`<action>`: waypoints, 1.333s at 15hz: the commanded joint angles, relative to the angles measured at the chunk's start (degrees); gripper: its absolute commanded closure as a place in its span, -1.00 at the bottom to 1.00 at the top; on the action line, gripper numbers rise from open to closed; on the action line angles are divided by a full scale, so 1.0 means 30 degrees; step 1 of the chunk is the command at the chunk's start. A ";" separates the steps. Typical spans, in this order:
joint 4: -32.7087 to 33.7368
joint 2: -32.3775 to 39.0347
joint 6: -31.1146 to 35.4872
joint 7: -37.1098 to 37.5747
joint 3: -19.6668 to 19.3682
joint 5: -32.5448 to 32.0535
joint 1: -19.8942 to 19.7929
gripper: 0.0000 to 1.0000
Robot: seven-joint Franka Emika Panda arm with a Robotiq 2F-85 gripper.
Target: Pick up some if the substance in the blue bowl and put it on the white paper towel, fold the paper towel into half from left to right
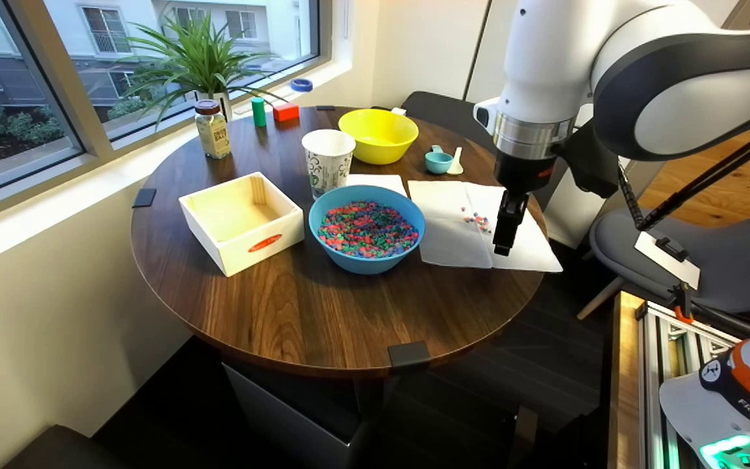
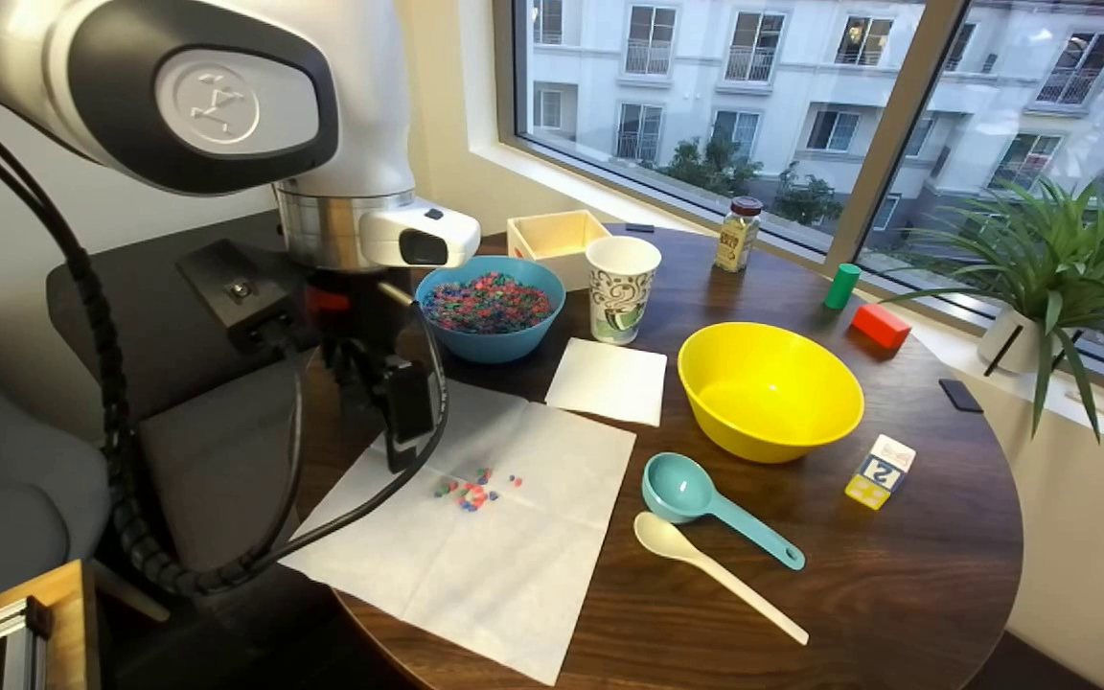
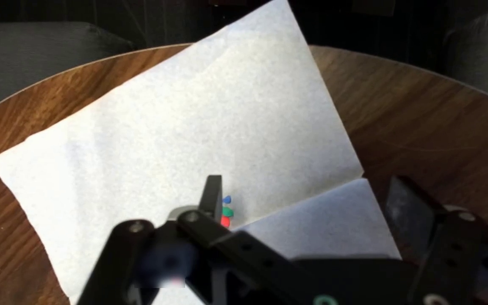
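Observation:
The blue bowl (image 1: 365, 266) (image 2: 490, 350) holds a heap of the substance (image 1: 368, 229) (image 2: 487, 305), tiny multicoloured bits. The white paper towel (image 1: 450, 231) (image 2: 533, 565) lies unfolded with a crease across it; in the wrist view the towel (image 3: 227, 118) reaches past the table edge. A small scatter of the bits (image 1: 479, 221) (image 2: 471, 493) lies on it, and a few of these bits (image 3: 227, 212) show beside a finger in the wrist view. My gripper (image 3: 307, 201) is open with nothing between its fingers. In both exterior views the gripper (image 1: 504, 244) (image 2: 403, 450) hangs over the towel, fingers down.
A paper cup (image 1: 329, 159) and a pale wooden box (image 1: 238, 225) stand near the blue bowl. A small white napkin (image 2: 608, 381), the yellow bowl (image 2: 758, 407), a teal scoop (image 2: 681, 487), a white spoon (image 2: 720, 577) and number blocks (image 2: 881, 471) lie beyond the towel.

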 commanded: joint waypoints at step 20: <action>-0.2929 -0.2120 0.0322 -0.3645 0.1031 -0.2260 0.1815 -1.00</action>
